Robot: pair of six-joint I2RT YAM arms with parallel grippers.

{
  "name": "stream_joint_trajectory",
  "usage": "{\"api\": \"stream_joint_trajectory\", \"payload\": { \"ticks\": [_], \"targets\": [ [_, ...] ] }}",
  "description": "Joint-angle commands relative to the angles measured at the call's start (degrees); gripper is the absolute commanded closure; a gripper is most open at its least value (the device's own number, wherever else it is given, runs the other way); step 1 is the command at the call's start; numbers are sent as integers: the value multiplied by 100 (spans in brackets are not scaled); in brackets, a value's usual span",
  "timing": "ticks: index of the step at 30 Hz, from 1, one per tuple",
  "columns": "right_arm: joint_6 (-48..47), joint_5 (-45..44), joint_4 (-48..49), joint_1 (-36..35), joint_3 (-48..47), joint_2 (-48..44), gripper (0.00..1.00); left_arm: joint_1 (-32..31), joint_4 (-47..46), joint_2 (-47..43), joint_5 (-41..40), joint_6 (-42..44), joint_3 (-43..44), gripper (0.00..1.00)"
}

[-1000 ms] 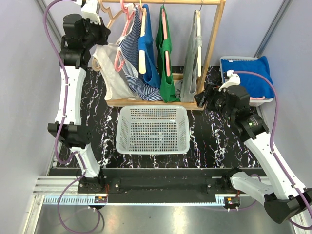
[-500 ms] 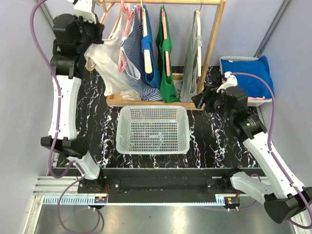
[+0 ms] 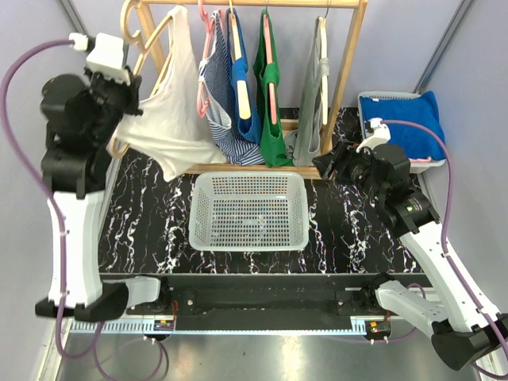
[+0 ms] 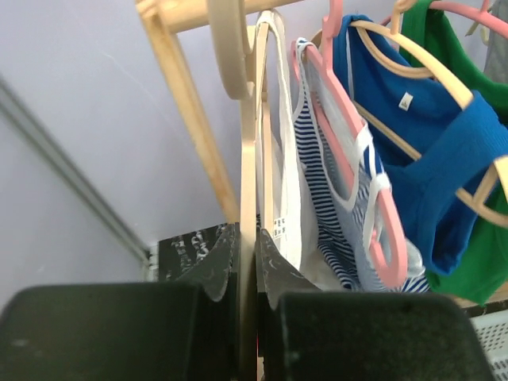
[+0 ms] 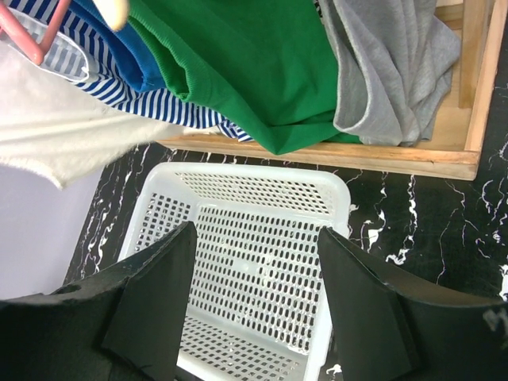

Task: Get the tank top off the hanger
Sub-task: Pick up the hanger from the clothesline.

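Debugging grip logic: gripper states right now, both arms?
Left gripper: closed on the pale wooden hanger carrying the white tank top.
Right gripper: open, empty.

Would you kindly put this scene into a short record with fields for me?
Left gripper: shut on the wooden hanger
Tank top: white, on that hanger, at the left end of the rack
Right gripper: open, holding nothing, near the rack's right post
Basket: white, empty, in front of the rack

Bright even light; left end effector point(image 4: 248, 274) blurred.
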State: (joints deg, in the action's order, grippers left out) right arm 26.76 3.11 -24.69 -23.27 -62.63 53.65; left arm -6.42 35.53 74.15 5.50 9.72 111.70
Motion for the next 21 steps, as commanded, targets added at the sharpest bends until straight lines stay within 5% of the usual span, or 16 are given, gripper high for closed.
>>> {"api": "stream_joint_trajectory", "payload": {
  "ticks": [1, 12, 21],
  "targets": [
    [-75, 198, 280, -46, -91, -170, 28, 0, -275, -839, -532, 557, -314, 100],
    [-40, 541, 430, -38, 225, -337, 29, 0, -1302, -1430, -1341, 250, -167, 100],
    [-4, 559, 509, -38, 524, -478, 29, -9, -2304, -788, -1798, 531, 1310, 100]
  ]
}}
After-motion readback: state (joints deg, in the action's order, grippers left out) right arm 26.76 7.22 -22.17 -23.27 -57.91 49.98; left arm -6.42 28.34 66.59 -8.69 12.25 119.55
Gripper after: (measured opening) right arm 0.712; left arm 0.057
